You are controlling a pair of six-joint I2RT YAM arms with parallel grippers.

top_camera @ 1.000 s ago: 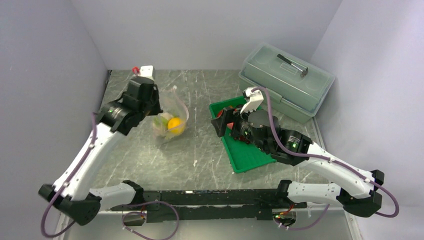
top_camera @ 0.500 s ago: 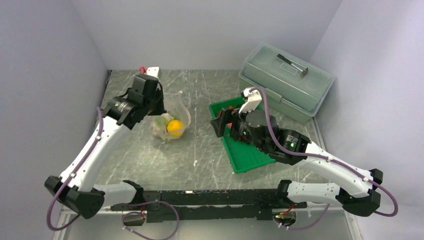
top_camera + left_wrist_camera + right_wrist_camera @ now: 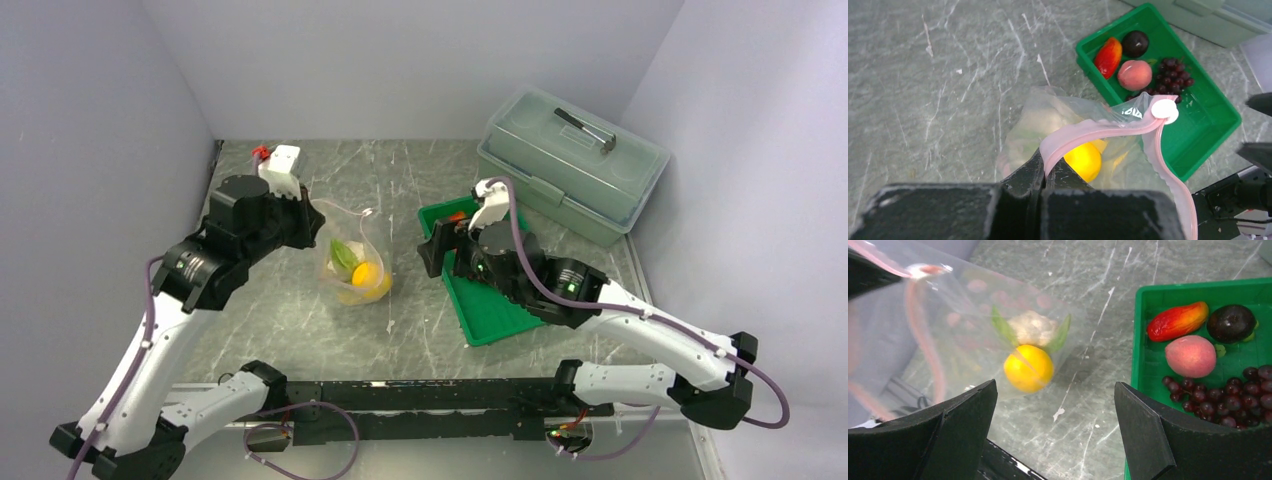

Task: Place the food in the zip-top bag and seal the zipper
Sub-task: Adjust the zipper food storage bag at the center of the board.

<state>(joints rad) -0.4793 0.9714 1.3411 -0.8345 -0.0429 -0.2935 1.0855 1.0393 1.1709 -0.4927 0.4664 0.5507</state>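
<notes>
Two foods [image 3: 1083, 161] are bagged, left fingers [image 3: 1023, 172] pinching the unsealed zipper [image 3: 1098, 131]; four wait in the tray [image 3: 1210, 120] near open, seemingly empty right fingers [image 3: 963, 415].

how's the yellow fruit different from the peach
The yellow fruit is bright yellow-orange; the peach is pink. The yellow fruit is inside the clear bag, beside the white-and-green vegetable; the peach lies in the green tray, next to the grape bunch. Both are round and look similar in size.
</notes>
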